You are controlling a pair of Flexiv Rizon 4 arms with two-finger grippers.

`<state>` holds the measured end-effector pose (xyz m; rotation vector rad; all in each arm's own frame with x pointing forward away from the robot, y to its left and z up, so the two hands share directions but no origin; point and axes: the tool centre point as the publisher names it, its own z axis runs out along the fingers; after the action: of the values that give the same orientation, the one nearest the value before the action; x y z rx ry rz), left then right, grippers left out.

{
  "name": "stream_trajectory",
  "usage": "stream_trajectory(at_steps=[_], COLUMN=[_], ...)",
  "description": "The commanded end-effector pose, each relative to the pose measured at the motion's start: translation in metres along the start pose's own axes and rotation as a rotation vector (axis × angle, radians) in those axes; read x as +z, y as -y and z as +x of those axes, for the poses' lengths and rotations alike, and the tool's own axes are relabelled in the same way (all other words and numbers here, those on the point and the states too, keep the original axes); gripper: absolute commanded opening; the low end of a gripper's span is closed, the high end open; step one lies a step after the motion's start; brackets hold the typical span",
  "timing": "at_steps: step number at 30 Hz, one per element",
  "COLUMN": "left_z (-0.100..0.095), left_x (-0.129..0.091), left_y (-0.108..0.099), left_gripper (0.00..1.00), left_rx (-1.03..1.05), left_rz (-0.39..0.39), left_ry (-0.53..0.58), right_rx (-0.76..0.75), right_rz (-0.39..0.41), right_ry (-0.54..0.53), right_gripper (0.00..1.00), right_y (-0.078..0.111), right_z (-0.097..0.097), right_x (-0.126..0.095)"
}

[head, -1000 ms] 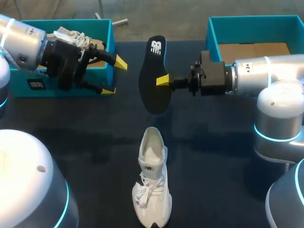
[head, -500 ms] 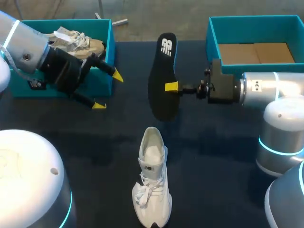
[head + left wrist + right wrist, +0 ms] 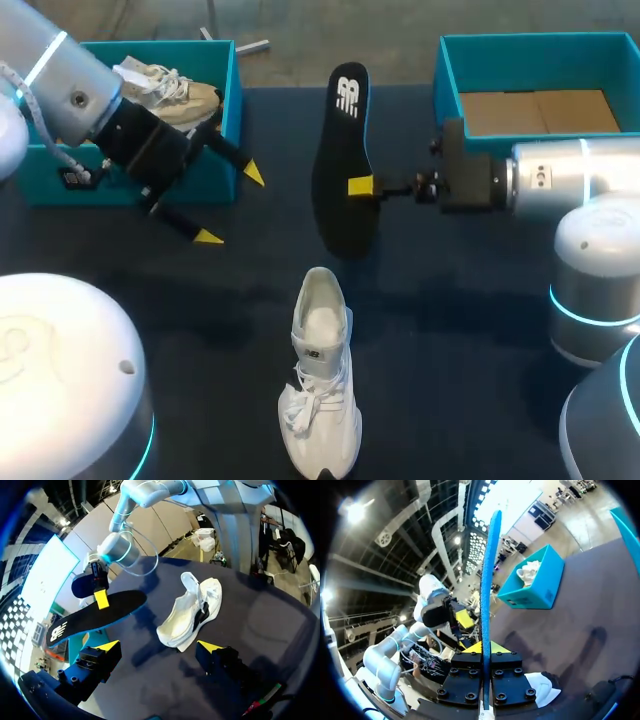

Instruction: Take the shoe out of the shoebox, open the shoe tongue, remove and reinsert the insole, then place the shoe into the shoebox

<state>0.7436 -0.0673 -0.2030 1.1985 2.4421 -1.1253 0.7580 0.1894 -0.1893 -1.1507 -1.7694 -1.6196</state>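
Note:
A white shoe (image 3: 320, 375) (image 3: 192, 610) lies on the dark table, toe toward the front edge, its opening empty; from the left wrist it shows ahead of the fingers. My right gripper (image 3: 360, 186) is shut on a black insole (image 3: 345, 160) with a blue underside, held roughly flat above the table's middle. In the right wrist view the insole's blue edge (image 3: 487, 580) rises straight up from between that gripper (image 3: 483, 647). My left gripper (image 3: 230, 205) hangs open and empty by the left shoebox (image 3: 150, 47). Its yellow tips (image 3: 159, 647) stand wide apart, pointing toward shoe and insole (image 3: 95, 615).
The left teal shoebox holds a second, beige shoe (image 3: 170, 90). A second teal shoebox (image 3: 530, 42) with a brown cardboard floor stands at the back right, behind my right arm. Dark tabletop lies on both sides of the white shoe.
My left gripper has swung down and toward the table's front, still open. My right gripper carried the insole slightly right and toward the front, then held still. The shoe has not moved.

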Motion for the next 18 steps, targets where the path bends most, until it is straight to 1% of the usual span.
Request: stream_trajectory(at_steps=[1,9,11,12,14,15,16,18], left_z=[-0.003,-0.003,0.0,0.002,0.006,0.009,0.012,0.019], left_x=[0.001,0.001,0.009,0.012,0.017,0.018,0.02,0.023], left_y=[-0.002,-0.002,0.001,0.002,0.005,0.005,0.006,0.007], left_gripper=[1.0,1.0,1.0,1.0,1.0,1.0,1.0,1.0], left_rx=[-0.001,-0.001,-0.047,-0.072,-0.16,-0.197,-0.238,-0.292], left_rz=[0.001,0.001,-0.061,-0.08,-0.134,-0.16,-0.177,-0.225], left_ry=[-0.018,-0.018,-0.035,-0.048,-0.061,-0.063,-0.068,-0.07], right_rx=[0.002,0.002,0.002,0.002,-0.033,-0.055,-0.077,-0.116], right_rz=[0.004,0.004,0.004,0.004,-0.01,-0.009,-0.014,-0.002], right_ry=[0.01,0.01,0.01,0.01,0.028,0.009,0.019,0.024], right_gripper=[0.0,0.0,0.0,0.0,0.0,0.0,0.0,0.0], right_y=[-0.001,-0.001,-0.001,-0.001,0.002,0.004,0.005,0.008], right_z=[0.001,0.001,0.001,0.001,-0.003,-0.004,-0.004,-0.005], right_x=[0.003,0.003,0.003,0.003,0.001,0.001,0.0,0.0])
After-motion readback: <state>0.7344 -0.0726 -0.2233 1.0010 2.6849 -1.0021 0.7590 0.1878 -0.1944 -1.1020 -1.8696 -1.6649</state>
